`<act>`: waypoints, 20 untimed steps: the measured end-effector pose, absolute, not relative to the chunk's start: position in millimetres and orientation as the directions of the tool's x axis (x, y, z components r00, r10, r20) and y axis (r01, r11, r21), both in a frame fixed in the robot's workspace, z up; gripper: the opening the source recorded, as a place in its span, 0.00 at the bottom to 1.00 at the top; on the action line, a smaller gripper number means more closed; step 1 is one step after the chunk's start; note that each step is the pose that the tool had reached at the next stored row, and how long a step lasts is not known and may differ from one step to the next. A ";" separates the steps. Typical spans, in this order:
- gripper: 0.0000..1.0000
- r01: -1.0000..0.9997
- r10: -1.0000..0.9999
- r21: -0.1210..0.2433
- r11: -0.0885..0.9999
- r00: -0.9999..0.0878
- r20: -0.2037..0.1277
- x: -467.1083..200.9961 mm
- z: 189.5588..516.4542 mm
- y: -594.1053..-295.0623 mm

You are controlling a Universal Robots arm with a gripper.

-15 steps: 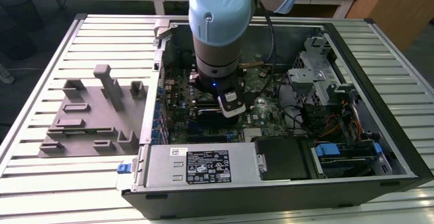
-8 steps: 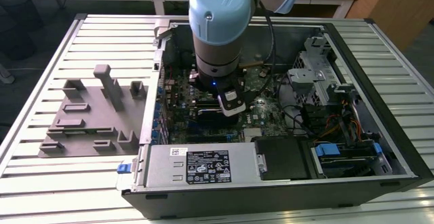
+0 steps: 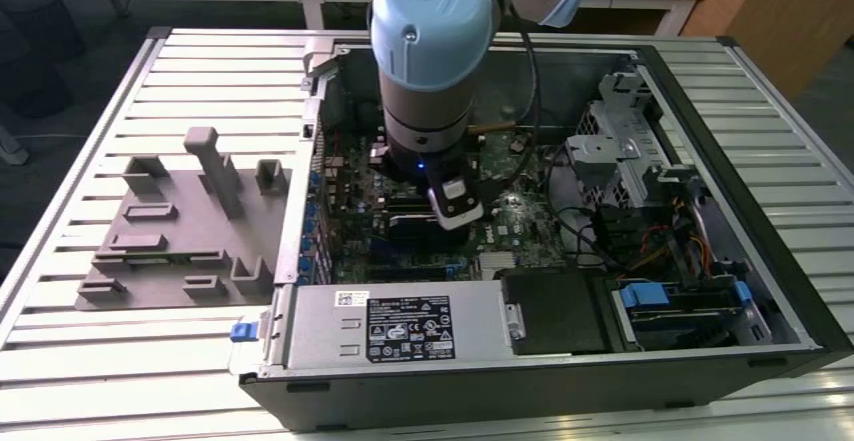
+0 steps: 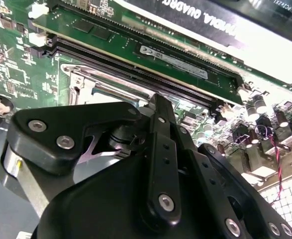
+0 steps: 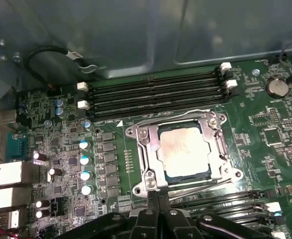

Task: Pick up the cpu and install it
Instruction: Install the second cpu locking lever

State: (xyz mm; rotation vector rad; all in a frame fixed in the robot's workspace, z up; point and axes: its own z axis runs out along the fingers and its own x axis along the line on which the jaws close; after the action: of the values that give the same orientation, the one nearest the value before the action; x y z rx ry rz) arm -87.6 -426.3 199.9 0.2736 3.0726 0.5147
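Looks like the cpu is already seated in the socket frame just ahead of my jaws, though I can't tell if they're released.

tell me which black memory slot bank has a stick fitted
The black slot bank beside the gripper in the second wrist view holds a green stick; the far bank sits empty.

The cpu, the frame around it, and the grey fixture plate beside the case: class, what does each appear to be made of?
cpu: pale, dull silver top, apparently brushed metal, slightly smudged.
Socket frame: bright silver with sharp glints and screw holes, likely plated steel.
Fixture plate: uniform matte grey with no shine, probably plastic.
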 end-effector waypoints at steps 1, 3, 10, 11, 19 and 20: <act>0.11 0.166 0.171 0.325 0.931 -0.985 0.015 -87.9 199.3 -426.2; 0.11 0.162 0.166 0.324 0.932 -0.986 0.015 -88.7 198.4 -425.9; 0.11 0.153 0.157 0.325 0.933 -0.987 0.015 -91.8 194.2 -425.8; 0.11 0.152 0.156 0.326 0.933 -0.988 0.015 -92.2 193.8 -425.9; 0.11 0.147 0.150 0.345 0.927 -0.989 0.018 -94.5 192.0 -425.6; 0.11 0.147 0.150 0.345 0.927 -0.989 0.018 -95.0 191.9 -425.6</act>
State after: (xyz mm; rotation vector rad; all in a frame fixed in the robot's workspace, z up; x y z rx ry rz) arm -95.0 -425.6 191.9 0.2371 3.0753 0.5497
